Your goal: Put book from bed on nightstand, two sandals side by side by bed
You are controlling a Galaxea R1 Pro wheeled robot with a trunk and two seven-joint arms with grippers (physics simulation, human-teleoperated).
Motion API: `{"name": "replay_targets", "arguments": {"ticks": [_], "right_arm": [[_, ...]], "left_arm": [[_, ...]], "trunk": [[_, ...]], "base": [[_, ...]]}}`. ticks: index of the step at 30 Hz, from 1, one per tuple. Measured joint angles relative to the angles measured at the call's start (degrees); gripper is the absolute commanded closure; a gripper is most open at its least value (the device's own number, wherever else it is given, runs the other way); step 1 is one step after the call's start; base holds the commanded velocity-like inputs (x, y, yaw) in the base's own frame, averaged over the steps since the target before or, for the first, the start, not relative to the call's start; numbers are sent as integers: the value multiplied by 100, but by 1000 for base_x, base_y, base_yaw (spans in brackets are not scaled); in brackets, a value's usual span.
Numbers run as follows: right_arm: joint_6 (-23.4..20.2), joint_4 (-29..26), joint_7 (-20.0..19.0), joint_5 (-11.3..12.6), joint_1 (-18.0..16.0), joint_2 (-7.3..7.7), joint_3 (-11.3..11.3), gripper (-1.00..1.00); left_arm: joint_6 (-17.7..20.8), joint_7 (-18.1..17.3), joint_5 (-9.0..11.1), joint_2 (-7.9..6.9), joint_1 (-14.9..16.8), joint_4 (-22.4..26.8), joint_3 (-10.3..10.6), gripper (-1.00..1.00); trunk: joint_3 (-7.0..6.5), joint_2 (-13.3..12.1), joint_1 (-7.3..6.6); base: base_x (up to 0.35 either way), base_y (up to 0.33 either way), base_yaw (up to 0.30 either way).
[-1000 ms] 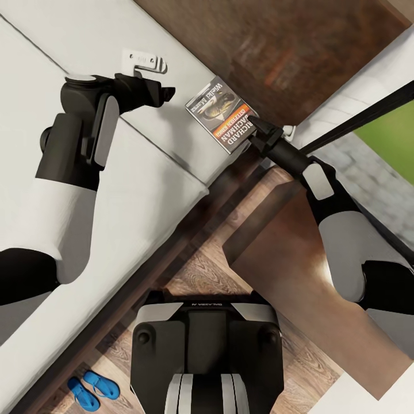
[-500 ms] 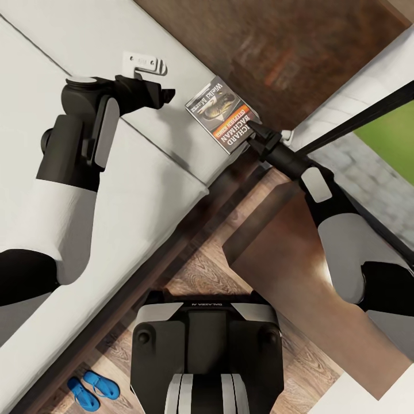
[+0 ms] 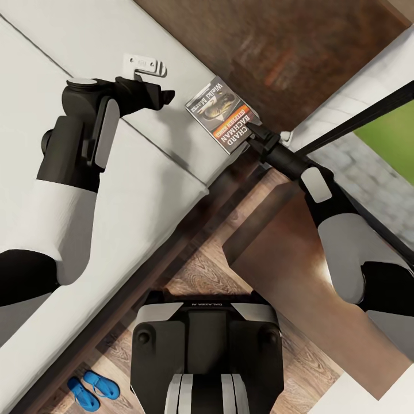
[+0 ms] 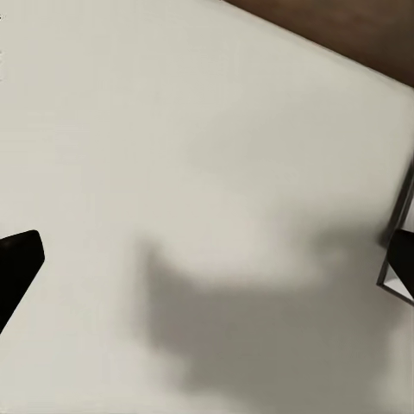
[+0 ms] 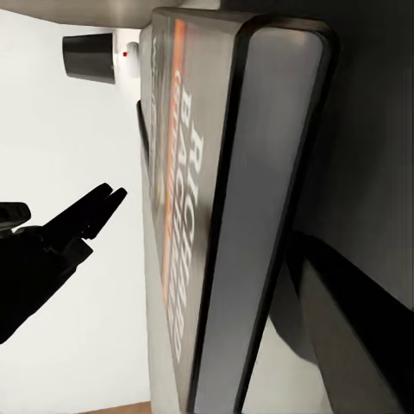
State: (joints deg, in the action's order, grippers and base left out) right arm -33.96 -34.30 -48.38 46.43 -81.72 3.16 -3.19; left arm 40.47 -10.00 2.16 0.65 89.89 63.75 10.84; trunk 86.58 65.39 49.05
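Head view: the book (image 3: 223, 114) sits at the edge of the bed (image 3: 69, 34) mattress, close to the dark headboard (image 3: 276, 52). The right gripper (image 3: 257, 130) is open at the book's near corner. The left gripper (image 3: 145, 64) hovers over the mattress with its dark fingers spread apart, holding nothing. The nightstand (image 3: 287, 264) stands beside the bed under the right arm. The two sandals (image 3: 94, 389) lie side by side on the wood floor (image 3: 201, 276) next to the bed frame.

Left wrist view: pale mattress with a shadow; dark finger parts show at opposite edges, wide apart.

Right wrist view: the book (image 5: 203, 224) stands edge-on between the fingers, orange band visible.
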Motion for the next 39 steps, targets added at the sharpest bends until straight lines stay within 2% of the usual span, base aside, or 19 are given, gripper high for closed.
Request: {"name": "replay_targets", "arguments": {"ticks": [20, 21, 39], "right_arm": [[8, -1, 15, 1, 17, 0, -6, -100], [8, -1, 15, 2, 17, 0, -5, 100], [132, -17, 1, -19, 27, 4, -7, 100]], "left_arm": [[0, -2, 0, -4, 0, -4, -9, -100], [0, -1, 0, -4, 0, -2, -9, -100], [0, 6, 5, 15, -2, -5, -9, -100]], "trunk": [[5, 0, 0], [5, 0, 0], [5, 0, 0]], "base": [[0, 0, 67], [0, 0, 1], [0, 0, 0]]}}
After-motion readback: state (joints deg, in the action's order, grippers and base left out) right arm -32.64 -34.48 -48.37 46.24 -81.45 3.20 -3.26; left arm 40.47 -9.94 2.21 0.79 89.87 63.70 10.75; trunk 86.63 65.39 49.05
